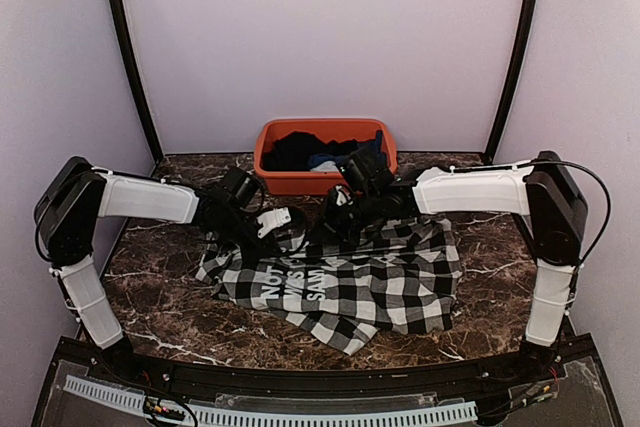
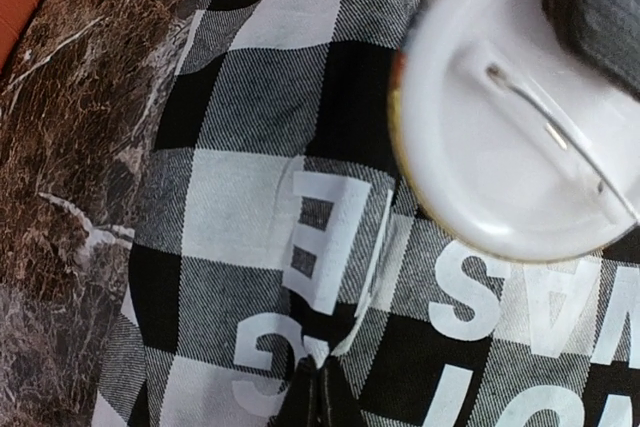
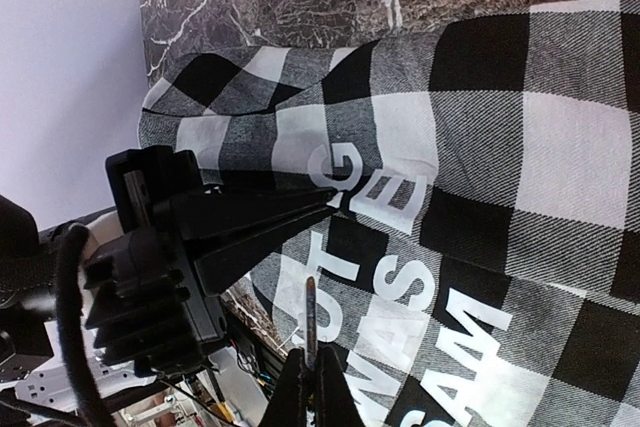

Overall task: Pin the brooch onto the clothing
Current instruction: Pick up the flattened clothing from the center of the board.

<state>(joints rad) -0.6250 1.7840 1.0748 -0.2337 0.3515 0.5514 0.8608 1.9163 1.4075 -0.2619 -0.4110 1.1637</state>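
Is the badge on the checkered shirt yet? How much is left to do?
Not yet. Done: the shirt lies on the table and the badge is picked up. In hand: the left claw pinches a fold of shirt by the white letters, and the right claw holds the badge close to it, pin side showing. Left: push the pin through the cloth and fasten it.

A dark marble-patterned table [image 1: 150, 312] is seen. Across its middle the black-and-white buffalo-check shirt [image 1: 400, 287] is spread — crumpled, white lettering showing — and an orange bin [image 1: 300, 183] is set at its far edge.
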